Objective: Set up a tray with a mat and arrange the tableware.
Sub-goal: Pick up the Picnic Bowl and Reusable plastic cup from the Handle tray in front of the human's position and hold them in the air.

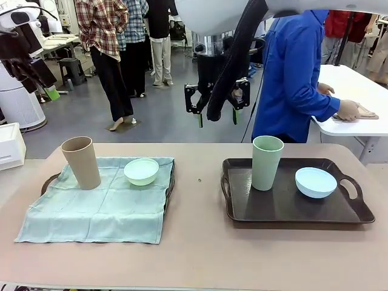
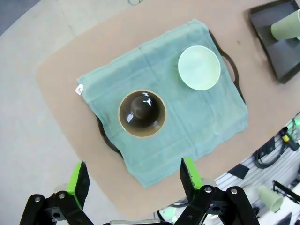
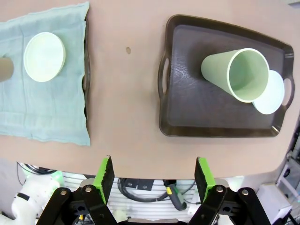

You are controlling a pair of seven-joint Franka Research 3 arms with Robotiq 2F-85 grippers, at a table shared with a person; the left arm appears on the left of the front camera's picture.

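A pale green mat (image 1: 103, 206) covers the left dark tray (image 1: 48, 182). On it stand a tan cup (image 1: 82, 162) and a mint green bowl (image 1: 141, 171). The right dark tray (image 1: 285, 209) is bare and holds a sage green cup (image 1: 267, 162) and a pale blue bowl (image 1: 316, 182). My right gripper (image 1: 217, 116) hangs open high over the gap between the trays. Its wrist view shows the right gripper (image 3: 154, 180), the sage cup (image 3: 239, 75) and the blue bowl (image 3: 274, 101). My left gripper (image 2: 134, 177) is open, high above the tan cup (image 2: 142, 114) and the mint bowl (image 2: 199, 67).
A person in a blue jacket (image 1: 294, 73) stands at the far side, turned to a white side table (image 1: 351, 91) with hands on something there. Other people stand farther back. Bare table (image 1: 200, 242) lies between the trays and along the front edge.
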